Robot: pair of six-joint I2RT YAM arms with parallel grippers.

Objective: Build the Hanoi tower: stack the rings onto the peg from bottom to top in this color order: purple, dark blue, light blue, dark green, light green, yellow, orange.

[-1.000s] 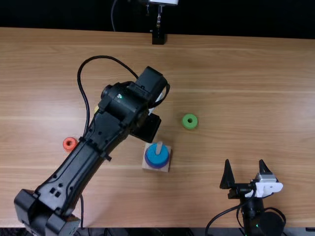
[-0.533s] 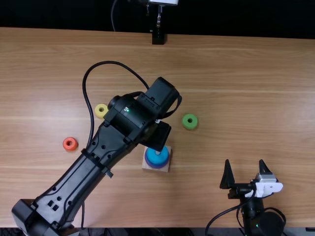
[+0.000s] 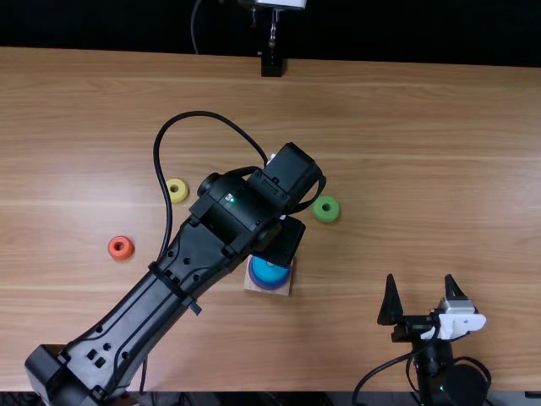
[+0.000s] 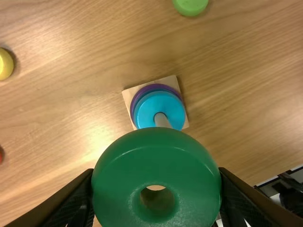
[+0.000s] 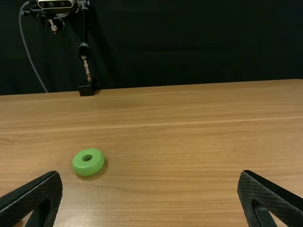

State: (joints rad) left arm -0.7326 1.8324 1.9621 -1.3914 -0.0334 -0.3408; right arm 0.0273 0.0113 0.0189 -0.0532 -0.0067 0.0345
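Left pincer (image 3: 281, 242) has the dark green ring (image 4: 142, 165) clamped between its fingers, up above the worktop (image 3: 414, 178), and just below it's the peg (image 4: 162, 121)! Light blue ring (image 4: 173, 105) on top there, purple ring (image 4: 157, 86) lower, dark blue ring (image 4: 136, 108) probably between. Right pincer (image 3: 420, 288): wide apart. Light green ring (image 3: 333, 214), yellow ring (image 3: 180, 196), orange ring (image 3: 127, 252) lie loose.

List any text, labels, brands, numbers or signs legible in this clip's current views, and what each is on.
None that can be read.
Dark green ring, light blue ring, light green ring, yellow ring, peg base: no lettering visible.
Left arm, right arm: no legible text; any small print is too small to read.
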